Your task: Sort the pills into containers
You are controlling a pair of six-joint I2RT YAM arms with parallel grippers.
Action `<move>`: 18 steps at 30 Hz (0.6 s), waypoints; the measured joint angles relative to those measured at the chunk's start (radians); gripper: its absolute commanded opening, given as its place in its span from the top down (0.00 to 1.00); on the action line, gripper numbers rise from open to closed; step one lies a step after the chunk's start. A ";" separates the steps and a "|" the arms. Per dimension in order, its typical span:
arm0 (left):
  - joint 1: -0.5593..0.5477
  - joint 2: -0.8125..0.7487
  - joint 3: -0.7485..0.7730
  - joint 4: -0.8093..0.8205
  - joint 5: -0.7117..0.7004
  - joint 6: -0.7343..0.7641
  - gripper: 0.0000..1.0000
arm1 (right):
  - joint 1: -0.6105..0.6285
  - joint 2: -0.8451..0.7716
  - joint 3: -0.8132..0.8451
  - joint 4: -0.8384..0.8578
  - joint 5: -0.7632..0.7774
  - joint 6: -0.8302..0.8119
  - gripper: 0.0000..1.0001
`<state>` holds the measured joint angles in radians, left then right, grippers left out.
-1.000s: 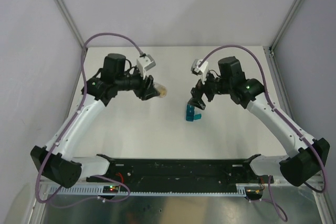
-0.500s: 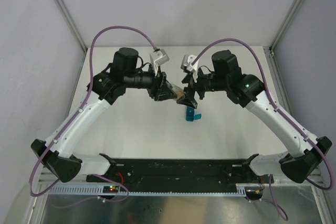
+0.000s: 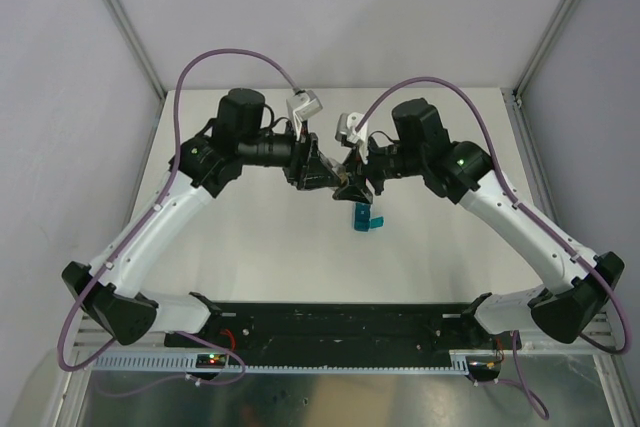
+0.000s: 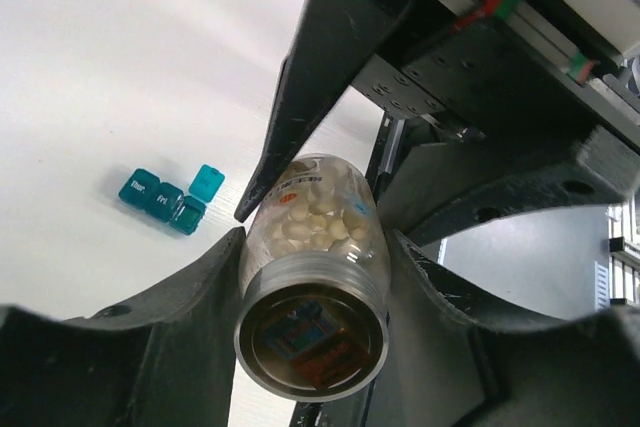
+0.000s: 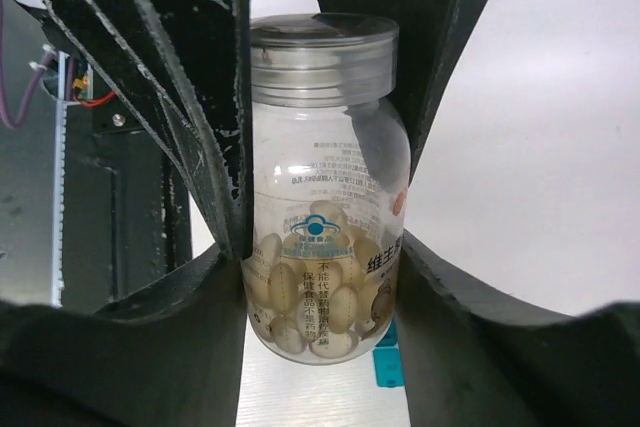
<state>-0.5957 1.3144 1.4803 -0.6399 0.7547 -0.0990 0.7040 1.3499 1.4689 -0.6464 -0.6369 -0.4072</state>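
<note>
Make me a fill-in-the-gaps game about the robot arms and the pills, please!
1. The left pincer and the right pincer both grip one clear ___ of pills.
2. The teal containers have ___ joined compartments.
3. One of their lids stands ___.
4. They lie on the white ___.
Missing words: bottle, three, open, table.
</note>
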 measured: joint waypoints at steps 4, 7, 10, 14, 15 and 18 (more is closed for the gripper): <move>0.001 -0.002 -0.012 0.014 0.008 -0.004 0.59 | 0.000 -0.001 0.000 -0.011 -0.005 -0.013 0.94; 0.003 -0.011 -0.031 0.025 0.013 -0.002 0.18 | 0.000 -0.001 0.000 -0.023 -0.003 -0.019 0.99; 0.016 -0.032 -0.050 0.031 0.015 0.027 0.03 | 0.002 -0.005 0.000 -0.047 -0.012 -0.028 1.00; 0.030 -0.089 -0.071 0.033 0.024 0.082 0.01 | -0.003 -0.006 0.000 -0.095 -0.023 -0.045 1.00; 0.030 -0.111 -0.079 0.033 0.027 0.103 0.01 | -0.004 -0.006 0.000 -0.111 -0.030 -0.051 1.00; 0.030 -0.175 -0.095 0.030 0.038 0.172 0.00 | -0.010 -0.004 0.001 -0.169 -0.069 -0.073 1.00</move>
<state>-0.5659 1.1397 1.3849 -0.6098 0.7929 0.0731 0.6945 1.3460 1.4700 -0.8150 -0.7055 -0.4801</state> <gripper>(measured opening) 0.995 0.568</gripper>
